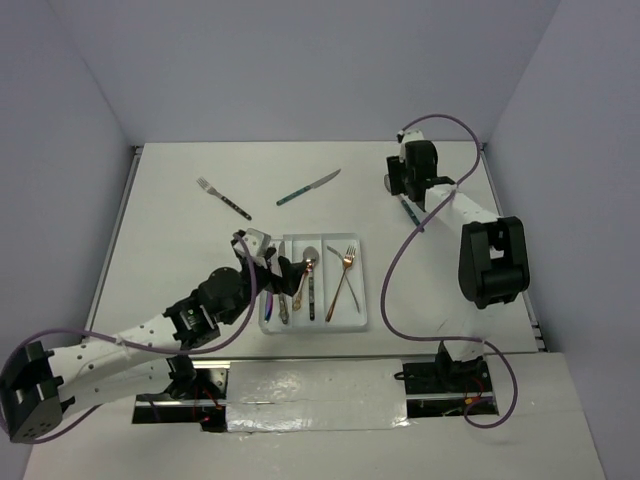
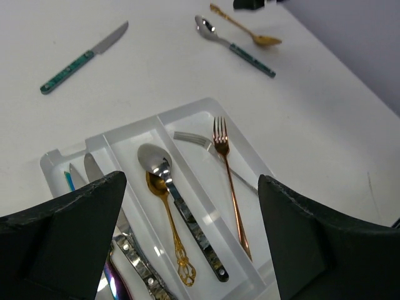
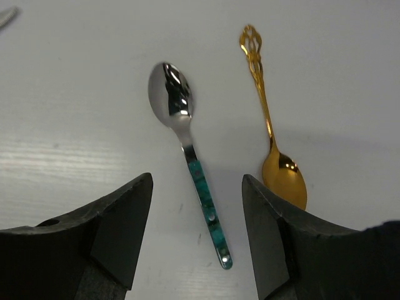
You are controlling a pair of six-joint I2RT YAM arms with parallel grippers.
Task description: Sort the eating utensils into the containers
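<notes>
The white tray point(image 1: 363, 300) point(image 2: 181, 111) holds utensils in its three containers. Knives point(image 2: 128, 247) and an iridescent purple piece point(image 2: 115, 282) lie on the left. A silver spoon point(image 2: 178, 206) and a gold spoon point(image 2: 170, 234) lie in the middle. A copper fork point(image 2: 229, 181) and a silver fork point(image 2: 199, 142) lie on the right. My left gripper point(image 1: 272, 258) point(image 2: 190, 187) hangs open and empty over the tray. My right gripper point(image 1: 408, 190) point(image 3: 197, 181) is open, its fingers well above a teal-handled spoon point(image 3: 201, 187) point(image 1: 410, 213) on the table. A gold spoon point(image 3: 272, 147) lies beside it.
A teal-handled knife point(image 1: 308, 187) point(image 2: 81, 57) and a dark-handled fork point(image 1: 222, 198) lie on the table behind the tray. White walls close in the table on three sides. Purple cables point(image 1: 390, 270) trail from both arms.
</notes>
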